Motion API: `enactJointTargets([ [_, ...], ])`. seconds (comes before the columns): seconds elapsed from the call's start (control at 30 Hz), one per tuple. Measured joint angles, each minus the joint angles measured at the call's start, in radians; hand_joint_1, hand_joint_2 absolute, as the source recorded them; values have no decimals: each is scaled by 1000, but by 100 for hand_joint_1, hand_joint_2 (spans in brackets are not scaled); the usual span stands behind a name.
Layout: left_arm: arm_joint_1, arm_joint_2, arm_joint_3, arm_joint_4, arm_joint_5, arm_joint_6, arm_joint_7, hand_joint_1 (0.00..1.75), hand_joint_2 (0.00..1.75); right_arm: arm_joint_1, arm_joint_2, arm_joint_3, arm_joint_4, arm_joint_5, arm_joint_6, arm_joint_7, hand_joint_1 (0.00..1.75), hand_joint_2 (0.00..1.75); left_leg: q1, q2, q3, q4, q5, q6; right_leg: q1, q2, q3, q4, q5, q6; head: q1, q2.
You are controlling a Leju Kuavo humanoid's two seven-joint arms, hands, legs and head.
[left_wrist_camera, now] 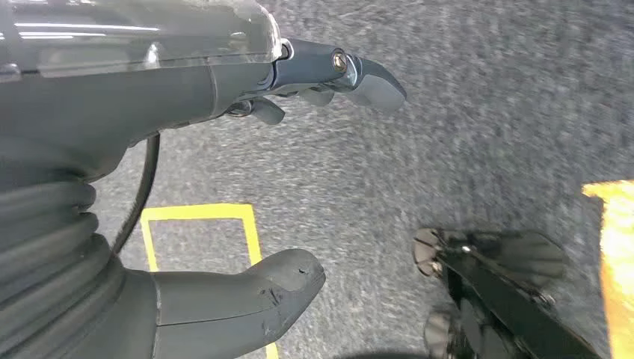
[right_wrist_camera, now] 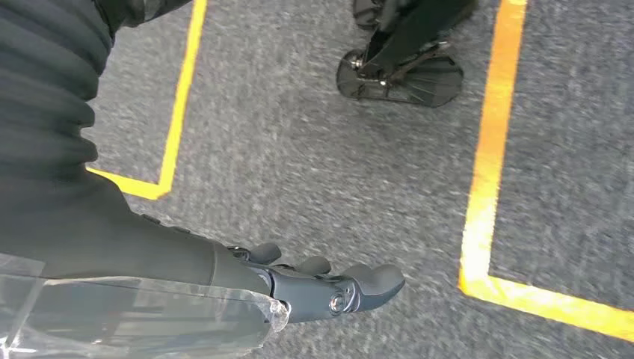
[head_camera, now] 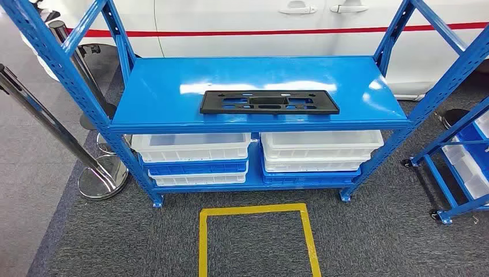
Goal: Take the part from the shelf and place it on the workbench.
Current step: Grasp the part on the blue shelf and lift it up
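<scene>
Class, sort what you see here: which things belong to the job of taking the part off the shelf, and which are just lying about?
Belongs to the job:
black part
blue shelf
left hand, empty
right hand, empty

Just lying about:
white bins
blue bins
chrome posts
white car
yellow floor square

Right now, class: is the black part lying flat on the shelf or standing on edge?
Flat. The black part lies with its broad cutout face up on the blue shelf, long side along the front edge.

We count one black part (head_camera: pixel 269 102) on the blue shelf (head_camera: pixel 161 92) and two stacks of trays (head_camera: pixel 193 157) beneath.
</scene>
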Motion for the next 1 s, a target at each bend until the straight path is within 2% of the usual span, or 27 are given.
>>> enactJointTargets([
  [0.03,-4,-2,9,1,-10,2,-3,0,58,-3,1,-10,2,10,-1,-4,0,58,-1,0,-1,2,-1,-2,2,0,3,-11,0,-1,0,0],
  [0.07,-7,-4,17,2,-19,3,-6,0,44,-6,2,-20,4,19,-2,-7,0,87,-2,0,-2,2,-2,-5,3,0,4,-16,0,-2,0,0],
  [0.1,-13,-7,34,4,-39,5,-11,0,0,-12,4,-39,8,39,-4,-14,0,131,-2,0,-4,3,-3,-9,6,0,9,-30,-2,-4,0,0],
  [0.13,-19,-10,51,6,-58,8,-17,0,0,-18,7,-58,12,58,-7,-20,0,175,-2,0,-4,2,-3,-14,7,0,8,-33,0,-5,0,0],
  [0.2,-30,-16,85,8,-98,11,-28,0,0,-30,15,-94,19,99,-16,-37,0,175,0,1,-7,10,-11,-24,2,-2,10,-42,5,-14,0,0],
  [0.23,-35,-18,101,10,-118,13,-33,0,0,-39,19,-110,22,119,-21,-47,0,175,1,0,-16,33,-27,-29,-1,-3,11,-47,8,-20,0,0],
  [0.27,-40,-20,117,12,-137,14,-38,0,0,-49,24,-124,25,139,-27,-60,0,175,3,0,-37,78,-54,-35,-4,-4,12,-50,10,-25,0,0],
  [0.33,-49,-25,147,17,-176,16,-47,0,0,-72,33,-148,29,175,-38,-89,0,175,10,0,-99,205,-115,-46,-3,-5,10,-50,11,-29,0,0],
  [0.37,-54,-26,162,19,-197,17,-52,0,0,-85,39,-155,30,191,-44,-106,0,175,13,0,-127,259,-132,-50,-3,-5,9,-49,10,-29,0,0],
  [0.4,-58,-28,178,21,-218,18,-57,0,0,-98,44,-158,30,203,-50,-124,0,175,17,0,-139,279,-127,-53,-3,-5,9,-48,10,-29,0,0],
  [0.43,-63,-30,193,23,-239,20,-61,0,0,-114,50,-159,30,212,-57,-143,0,175,20,0,-134,262,-103,-56,-5,-4,9,-46,9,-28,-1,0],
  [0.5,-74,-34,221,26,-283,24,-69,0,0,-146,62,-151,29,225,-73,-181,0,175,26,1,-82,140,-29,-59,-7,-3,11,-41,6,-22,-1,0],
  [0.53,-80,-37,234,28,-303,25,-73,0,0,-163,66,-144,28,229,-82,-198,0,175,25,1,-57,79,-4,-58,-6,-2,10,-38,4,-16,-1,0],
  [0.6,-93,-43,256,31,-342,26,-78,0,0,-196,72,-122,27,237,-104,-230,0,175,22,-1,-35,21,11,-47,-3,-3,7,-34,3,-3,0,0],
  [0.67,-103,-48,278,33,-381,27,-82,0,0,-228,78,-95,22,247,-131,-259,0,175,20,-3,-36,18,14,-32,-2,-2,6,-37,7,10,0,0],
  [0.73,-112,-52,301,36,-420,27,-85,0,0,-259,83,-63,14,256,-159,-288,0,175,21,-2,-35,11,21,-17,-6,-2,-2,-17,-8,18,0,0],
  [0.77,-118,-55,311,37,-439,28,-86,0,0,-275,86,-46,11,259,-173,-301,0,175,22,-2,-35,8,24,-10,-7,-1,-19,19,-30,20,1,0],
  [0.83,-129,-60,333,39,-478,28,-90,0,0,-304,89,-10,4,265,-201,-329,0,175,19,-2,-38,7,27,-1,-8,-1,-80,145,-92,22,1,0],
  [0.87,-135,-62,345,40,-497,28,-91,0,0,-317,90,9,1,268,-217,-343,0,175,16,-2,-39,8,27,0,-8,-1,-111,207,-113,22,1,0],
  [0.9,-140,-64,355,42,-516,29,-93,0,0,-329,92,29,-3,272,-231,-356,0,175,14,-3,-38,8,27,1,-7,-1,-131,242,-115,21,1,0],
  [0.93,-144,-66,365,44,-533,29,-94,0,0,-341,93,48,-7,275,-245,-369,0,175,12,-3,-37,8,27,1,-7,-1,-133,238,-97,19,1,0],
  [0.97,-148,-69,376,45,-551,29,-96,0,0,-354,95,68,-12,277,-260,-382,0,175,10,-4,-35,8,26,1,-5,-1,-115,195,-62,14,1,0],
  [1.0,-153,-72,386,46,-569,30,-98,0,0,-368,97,88,-17,279,-274,-396,0,175,9,-4,-33,8,25,0,-3,0,-86,126,-22,7,1,0],
])
